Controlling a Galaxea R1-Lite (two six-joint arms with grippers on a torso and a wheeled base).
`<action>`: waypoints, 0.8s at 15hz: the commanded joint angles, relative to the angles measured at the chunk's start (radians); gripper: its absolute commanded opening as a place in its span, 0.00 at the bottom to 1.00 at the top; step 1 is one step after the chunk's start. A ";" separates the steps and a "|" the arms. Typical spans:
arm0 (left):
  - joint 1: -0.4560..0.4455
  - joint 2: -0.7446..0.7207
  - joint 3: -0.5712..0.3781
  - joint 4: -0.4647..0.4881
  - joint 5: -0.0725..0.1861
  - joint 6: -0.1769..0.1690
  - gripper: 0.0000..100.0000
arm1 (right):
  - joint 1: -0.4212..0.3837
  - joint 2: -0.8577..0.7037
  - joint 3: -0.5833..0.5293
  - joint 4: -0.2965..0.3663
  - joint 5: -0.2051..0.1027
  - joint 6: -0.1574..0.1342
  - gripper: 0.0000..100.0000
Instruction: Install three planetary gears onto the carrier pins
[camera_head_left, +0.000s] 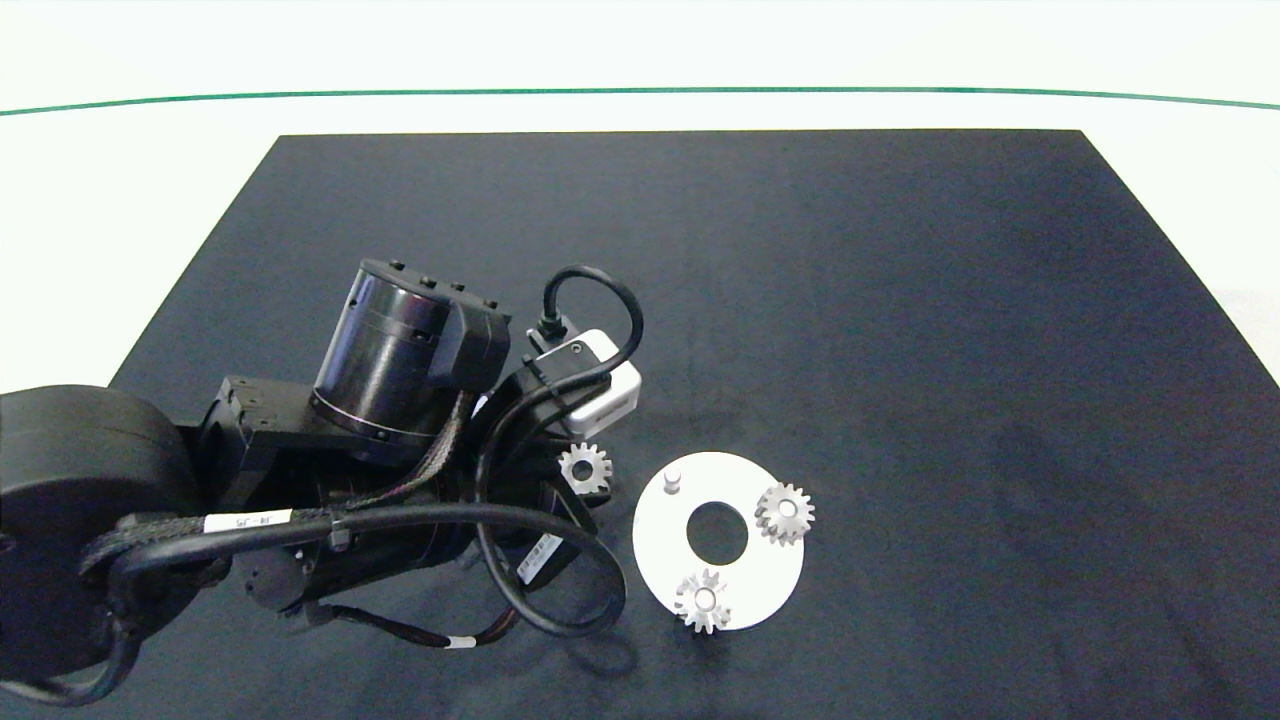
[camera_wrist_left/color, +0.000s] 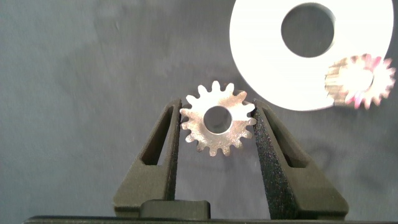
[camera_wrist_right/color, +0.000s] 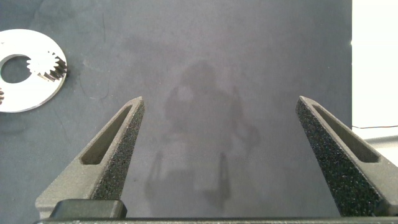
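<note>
1. Holding the third planetary gear (camera_wrist_left/color: 217, 119) flat between its two fingers (camera_wrist_left/color: 163, 146), the left tool (camera_wrist_left/color: 214, 124) is placed just beside the white carrier disc (camera_head_left: 770, 575), on the side nearest the left arm; the gear is lifted off the table.
2. Two planetary gears are recorded as seated on pins: one (camera_head_left: 785, 513) on the disc's right side, one (camera_head_left: 702, 600) at its near edge.
3. One carrier pin (camera_head_left: 672, 479) is listed as bare, at the disc's far-left part, close to the held gear.
4. The right tool (camera_wrist_right/color: 221, 155) is shown with its fingers spread wide and nothing between them, above bare dark mat (camera_head_left: 900, 300), well apart from the disc; it is not seen in the head view.
5. Progress is judged as two of three gears installed; one placement is left, onto the bare pin.
</note>
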 joint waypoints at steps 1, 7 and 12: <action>-0.036 0.061 -0.052 -0.001 0.011 0.003 0.01 | -0.002 -0.002 -0.003 0.001 -0.001 -0.001 1.00; -0.070 0.113 -0.129 0.004 0.014 0.004 0.01 | -0.003 -0.001 -0.004 0.001 -0.003 -0.001 1.00; -0.089 0.152 -0.156 0.001 0.014 0.003 0.01 | -0.005 0.001 -0.006 -0.001 -0.003 -0.001 1.00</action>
